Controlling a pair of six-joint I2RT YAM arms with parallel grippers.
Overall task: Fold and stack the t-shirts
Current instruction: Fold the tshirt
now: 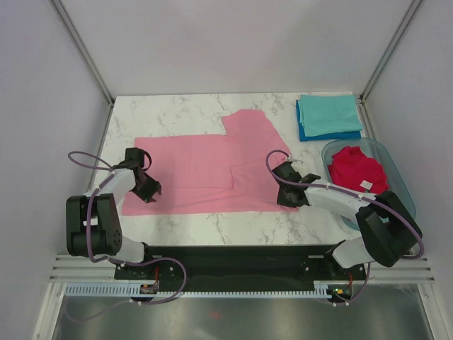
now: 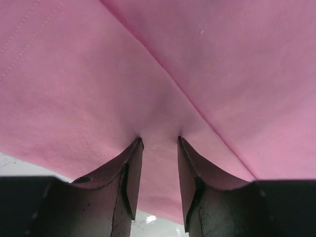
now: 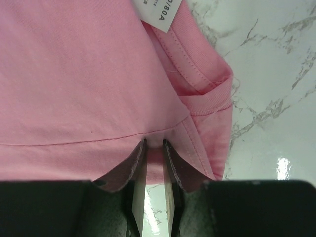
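Note:
The light pink t-shirt [image 1: 205, 166] lies spread flat on the marble table [image 1: 177, 110], one sleeve pointing to the back. My left gripper [image 1: 152, 191] is at its near left edge, part open just over the pink cloth [image 2: 197, 74]; its jaws [image 2: 159, 140] have no cloth gripped between them. My right gripper [image 1: 283, 200] is at the near right corner by the collar, shut on the pink hem [image 3: 74, 74]; its jaws [image 3: 153, 143] stand narrow. The crimson red t-shirt [image 1: 354, 168] lies crumpled in the tub. Folded teal and blue t-shirts [image 1: 328, 117] are stacked at the back right.
The clear bluish plastic tub [image 1: 398, 177] stands at the right edge beside my right arm. The pink shirt's white label [image 3: 158, 12] shows by the collar. Bare marble [image 3: 276, 98] lies right of the collar. Grey walls enclose the table on three sides.

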